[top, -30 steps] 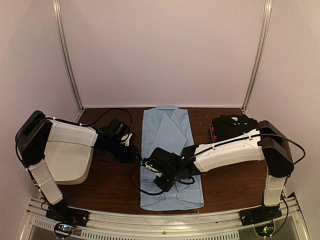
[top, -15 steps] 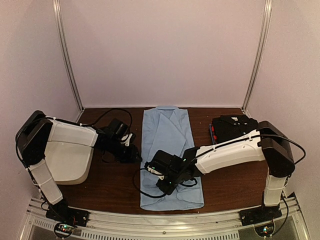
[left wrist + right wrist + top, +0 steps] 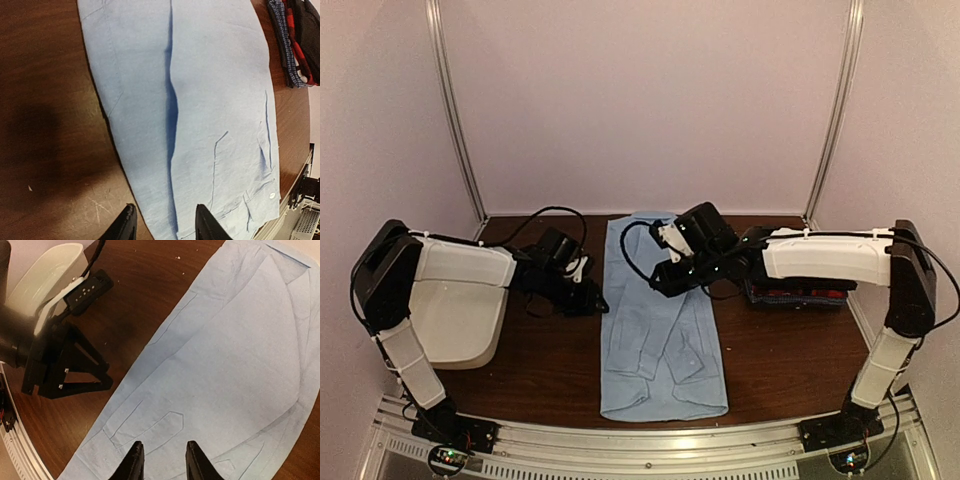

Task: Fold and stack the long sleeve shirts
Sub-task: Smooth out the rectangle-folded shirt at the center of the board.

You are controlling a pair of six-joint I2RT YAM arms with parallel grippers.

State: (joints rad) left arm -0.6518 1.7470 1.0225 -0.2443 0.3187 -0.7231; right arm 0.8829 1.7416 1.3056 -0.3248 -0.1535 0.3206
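The light blue shirt (image 3: 665, 340) lay flat on the table (image 3: 780, 360). The left gripper (image 3: 165, 226) sat open and empty at its 9 o'clock. The right gripper (image 3: 163, 460) hung open over it. Folded shirts (image 3: 296, 45) sat at 3 o'clock.

the left arm (image 3: 460, 275) and right arm (image 3: 825, 255) wear smooth white plastic shells between blocky black joints. thin black cables (image 3: 548, 214) loop off both wrists. the left pincer (image 3: 165, 227) and right pincer (image 3: 164, 462) each carry two tapered matte black fingers (image 3: 134, 460) with rounded tips.
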